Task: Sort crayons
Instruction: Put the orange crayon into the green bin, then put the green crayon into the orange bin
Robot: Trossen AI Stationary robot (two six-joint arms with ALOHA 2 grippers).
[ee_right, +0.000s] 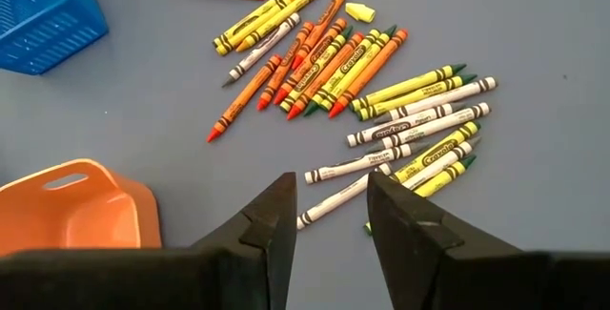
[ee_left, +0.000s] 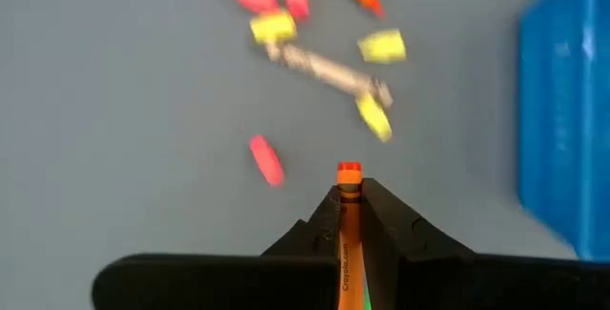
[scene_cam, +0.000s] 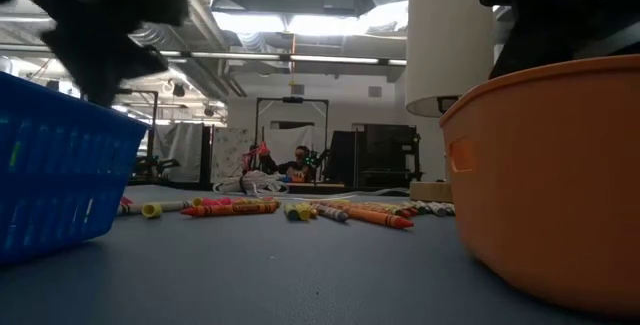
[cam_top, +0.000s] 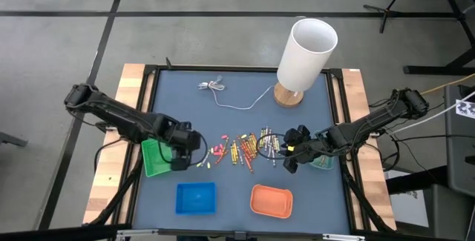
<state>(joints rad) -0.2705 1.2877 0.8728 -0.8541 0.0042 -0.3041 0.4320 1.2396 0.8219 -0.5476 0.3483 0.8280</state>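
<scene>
Now left claw (ee_left: 349, 217) clenched on orange crayon (ee_left: 349, 238), seemingly beside green tray (cam_top: 154, 157), right claw (ee_right: 330, 200) released over crayons (ee_right: 324, 62).

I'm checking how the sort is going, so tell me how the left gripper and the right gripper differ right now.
The left gripper is shut on an orange crayon; the right gripper is open and holds nothing. The left gripper sits by the green tray, at the pile's pink and yellow end, while the right gripper hovers over the white and yellow crayons at the other end. Both are well above the blue mat.
</scene>
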